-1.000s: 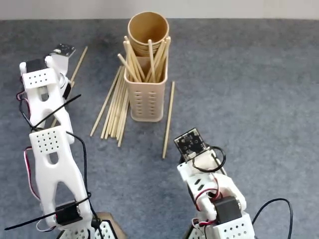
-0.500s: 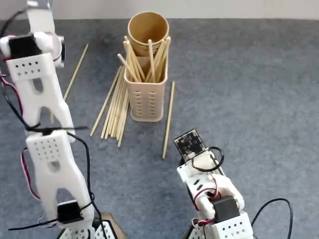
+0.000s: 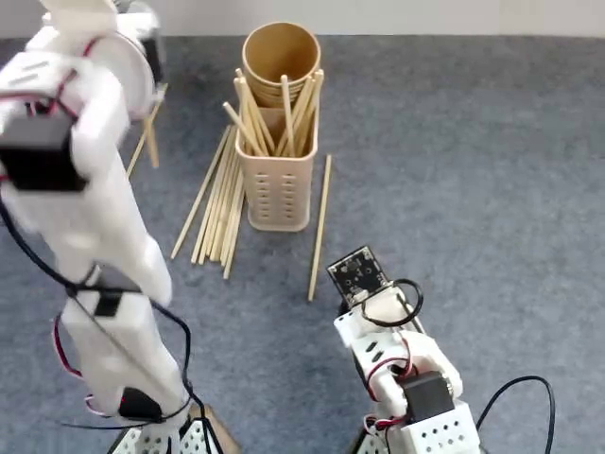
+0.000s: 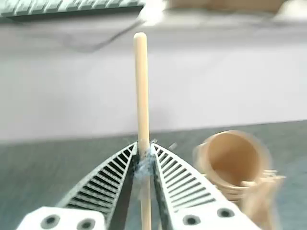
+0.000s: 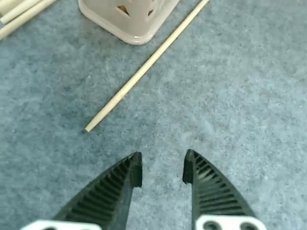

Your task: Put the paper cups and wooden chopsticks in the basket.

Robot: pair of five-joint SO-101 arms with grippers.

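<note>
Nearest you, the right gripper (image 5: 162, 160) hangs low over the tabletop (image 5: 249, 86), its jaws parted to a middling gap with nothing between them. Just beyond it a loose chopstick (image 5: 144, 67) lies flat beside the basket (image 3: 276, 194). A bundle of chopsticks (image 3: 216, 203) lies along the basket's other side. More stand inside it, with the paper cups (image 3: 281, 52) stacked at its far end. Farthest off, the left gripper (image 4: 143, 148) is raised high, jaws pinched on a held chopstick (image 4: 140, 86) that juts well past the tips. That long free end could pivot in the grip, or slip out on the swing across. It could also snag the crowded sticks, then bounce out or tip the basket.
</note>
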